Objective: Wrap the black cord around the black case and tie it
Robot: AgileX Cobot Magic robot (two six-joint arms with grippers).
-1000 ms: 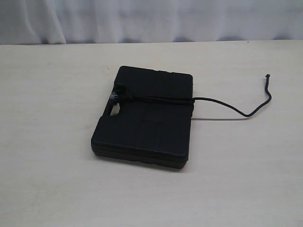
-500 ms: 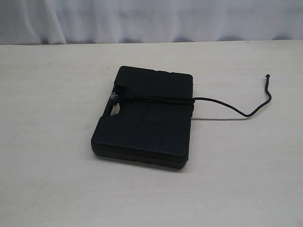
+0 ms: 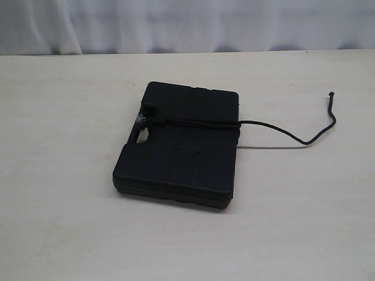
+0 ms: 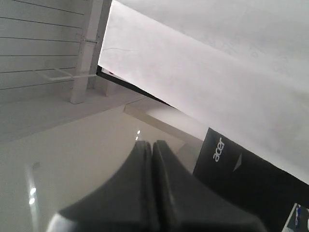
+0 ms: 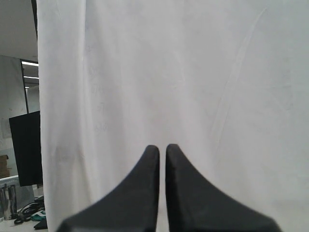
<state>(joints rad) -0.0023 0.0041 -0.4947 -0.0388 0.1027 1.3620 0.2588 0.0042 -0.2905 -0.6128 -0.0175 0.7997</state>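
Both arms are off the work: the left claw is pressed fully shut and empty, aimed at room clutter, and the right claw is likewise closed on nothing, facing a white curtain. Out on the pale wooden tabletop, the flat matte black plastic case lies near the middle. The long thin black cord crosses its top once, from a greyish tuft at the handle slot to the right edge, where the tail trails away in a curve. Whether a knot holds cannot be told. Tying well likely means gripping the tail close beside the case and keeping it taut, so the wrap does not slide. Open tabletop surrounds the case, well apart from every edge.
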